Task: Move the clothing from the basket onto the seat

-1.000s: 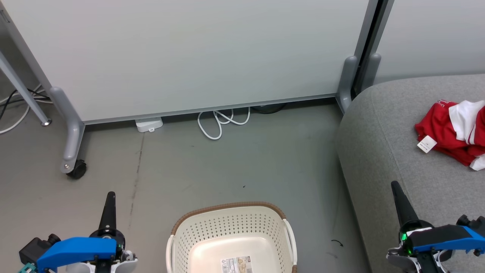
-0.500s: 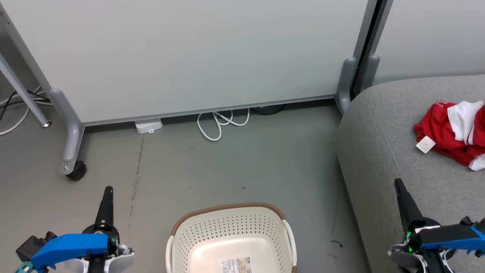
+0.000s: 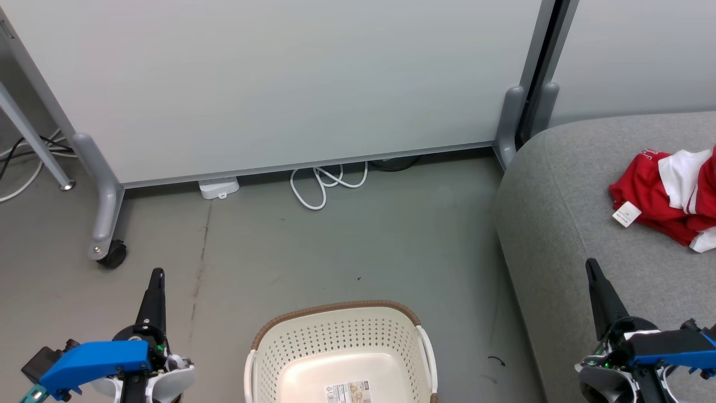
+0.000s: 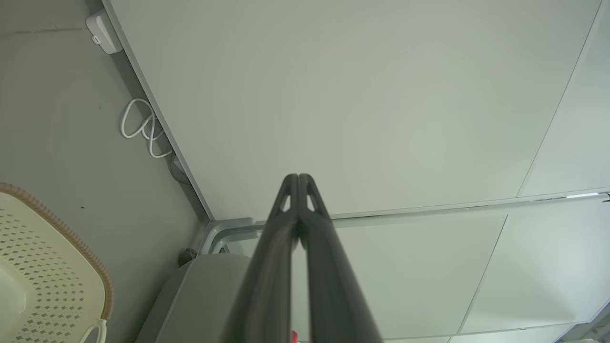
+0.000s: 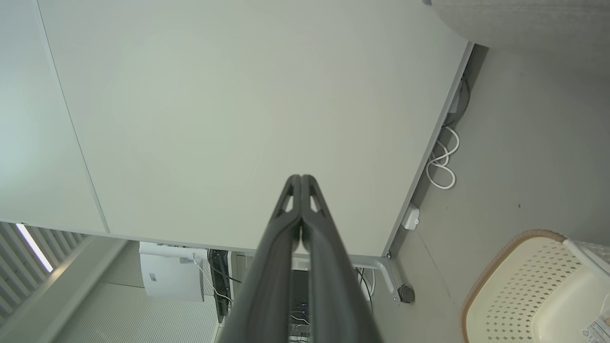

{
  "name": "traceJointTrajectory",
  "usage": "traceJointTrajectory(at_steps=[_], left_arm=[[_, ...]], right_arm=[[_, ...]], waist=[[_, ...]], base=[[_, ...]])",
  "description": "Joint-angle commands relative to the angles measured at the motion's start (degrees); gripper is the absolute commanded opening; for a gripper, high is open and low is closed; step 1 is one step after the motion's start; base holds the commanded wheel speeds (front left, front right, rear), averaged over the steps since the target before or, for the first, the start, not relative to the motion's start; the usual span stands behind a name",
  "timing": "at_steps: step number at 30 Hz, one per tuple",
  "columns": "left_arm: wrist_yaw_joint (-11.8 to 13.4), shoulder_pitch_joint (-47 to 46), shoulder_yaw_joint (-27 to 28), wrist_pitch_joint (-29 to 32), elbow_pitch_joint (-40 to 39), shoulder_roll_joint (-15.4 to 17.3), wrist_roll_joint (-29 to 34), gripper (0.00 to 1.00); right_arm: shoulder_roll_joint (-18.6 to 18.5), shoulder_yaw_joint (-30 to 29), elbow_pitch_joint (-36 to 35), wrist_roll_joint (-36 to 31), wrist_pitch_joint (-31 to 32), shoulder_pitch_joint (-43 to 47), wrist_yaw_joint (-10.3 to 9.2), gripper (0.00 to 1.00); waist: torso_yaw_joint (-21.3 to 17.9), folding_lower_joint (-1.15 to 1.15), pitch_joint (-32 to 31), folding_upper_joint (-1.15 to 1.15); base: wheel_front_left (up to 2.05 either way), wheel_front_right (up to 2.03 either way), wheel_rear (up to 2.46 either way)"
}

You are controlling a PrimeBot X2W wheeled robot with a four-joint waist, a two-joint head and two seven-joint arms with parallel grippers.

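The red and white clothing [image 3: 668, 196] lies bunched on the grey seat [image 3: 587, 235] at the right of the head view, a white tag at its near edge. The cream basket [image 3: 341, 358] with its brown rim stands on the floor at the bottom centre, holding nothing but a label on its bottom; it also shows as the basket [image 4: 43, 267] and the basket [image 5: 533, 290]. My left gripper [image 3: 156, 275] hangs shut left of the basket, and in the left wrist view the left gripper [image 4: 298, 177] has its tips pressed together. My right gripper [image 3: 590, 264] is shut over the seat's front edge, seen closed as the right gripper [image 5: 301, 177].
A pale partition wall [image 3: 279, 78] on grey wheeled legs [image 3: 103, 224] stands behind the bare floor. A coiled white cable [image 3: 324, 182] and a small white box [image 3: 218, 187] lie at its foot. More cables [image 3: 22, 162] trail at the far left.
Both grippers have edged slightly up the head view, fingers still shut. The picture has shifted slightly, so the basket sits a little lower. The clothing rests unmoved on the seat.
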Motion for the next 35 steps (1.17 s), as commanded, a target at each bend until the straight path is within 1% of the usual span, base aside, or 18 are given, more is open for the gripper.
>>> traceJointTrajectory(at_steps=[1, 16, 35], left_arm=[[-0.2, -1.0, 0.4, 0.3, -0.5, 0.0, -0.9, 0.00], [-0.2, -1.5, 1.2, 1.8, -1.0, -0.2, -6.2, 0.00], [-0.2, -1.4, 1.2, 1.9, -1.0, -0.2, -6.1, 0.00]], right_arm=[[0.0, -0.2, -0.4, 1.3, 0.2, -0.7, 0.04, 0.00], [0.0, -0.8, -0.8, 7.0, 1.4, -0.9, 0.04, 0.00], [0.0, -0.8, -0.8, 6.9, 1.4, -0.9, 0.04, 0.00]], waist=[[0.0, 0.00, 0.0, 0.00], [-0.2, 0.00, -0.3, 0.00], [-0.2, 0.00, -0.3, 0.00]], base=[[0.00, 0.00, 0.00], [0.00, 0.00, 0.00], [0.00, 0.00, 0.00]])
